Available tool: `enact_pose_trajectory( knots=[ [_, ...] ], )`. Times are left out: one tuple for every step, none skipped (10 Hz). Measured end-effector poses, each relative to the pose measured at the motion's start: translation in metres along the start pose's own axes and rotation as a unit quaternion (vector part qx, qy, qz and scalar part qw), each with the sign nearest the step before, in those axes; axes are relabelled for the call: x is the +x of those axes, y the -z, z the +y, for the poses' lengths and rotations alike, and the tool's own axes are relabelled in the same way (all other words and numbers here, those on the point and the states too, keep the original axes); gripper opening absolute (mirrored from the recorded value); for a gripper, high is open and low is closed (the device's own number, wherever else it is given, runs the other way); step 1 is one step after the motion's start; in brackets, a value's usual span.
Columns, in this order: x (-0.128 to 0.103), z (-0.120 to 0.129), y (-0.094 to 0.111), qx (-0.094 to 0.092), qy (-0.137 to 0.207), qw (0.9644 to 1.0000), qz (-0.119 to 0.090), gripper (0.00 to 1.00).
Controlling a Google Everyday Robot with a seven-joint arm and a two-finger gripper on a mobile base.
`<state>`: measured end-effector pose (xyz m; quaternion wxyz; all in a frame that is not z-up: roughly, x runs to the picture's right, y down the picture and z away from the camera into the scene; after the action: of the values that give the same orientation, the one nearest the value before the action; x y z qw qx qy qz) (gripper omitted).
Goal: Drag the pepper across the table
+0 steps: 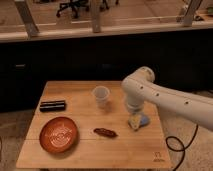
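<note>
The pepper (105, 132) is a small slim dark red-brown piece lying flat near the front middle of the light wooden table (75, 95). My white arm reaches in from the right and bends down over the table's right side. The gripper (133, 121) hangs well above the tabletop, right of the pepper and a short gap away from it, in front of part of the blue sponge (144, 120). It holds nothing that I can see.
An orange-brown plate (59, 134) sits at the front left. A black rectangular bar (52, 105) lies at the left edge. A white cup (101, 95) stands behind the pepper. A dark logo (159, 156) marks the front right corner. A black cable (175, 145) loops on the floor at right.
</note>
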<state>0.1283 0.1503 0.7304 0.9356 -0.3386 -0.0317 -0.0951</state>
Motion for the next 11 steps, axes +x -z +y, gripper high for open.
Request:
enact_pose_trajectory(
  knots=[
    [-0.005,0.001,-0.007,-0.002,0.003,1.0,-0.004,0.8],
    [-0.016,-0.001,-0.015,-0.003,0.011,0.9999,-0.009,0.8],
    [-0.027,-0.004,-0.021,-0.003,0.023,0.9996,-0.014,0.8],
    [-0.031,-0.004,-0.024,-0.005,0.03,0.9994,-0.015,0.8],
    [-0.036,-0.003,-0.03,-0.008,0.037,0.9991,-0.018,0.8],
    [-0.039,0.0,-0.036,-0.01,0.039,0.999,-0.02,0.8],
    [-0.044,0.001,-0.04,-0.01,0.041,0.9988,-0.024,0.8],
    [-0.055,0.001,-0.042,-0.009,0.047,0.9985,-0.029,0.8],
    [-0.064,0.0,-0.044,-0.009,0.05,0.9981,-0.034,0.8],
    [-0.064,0.002,-0.048,-0.01,0.05,0.9981,-0.034,0.8],
    [-0.065,0.004,-0.051,-0.011,0.051,0.998,-0.036,0.8]
  ],
)
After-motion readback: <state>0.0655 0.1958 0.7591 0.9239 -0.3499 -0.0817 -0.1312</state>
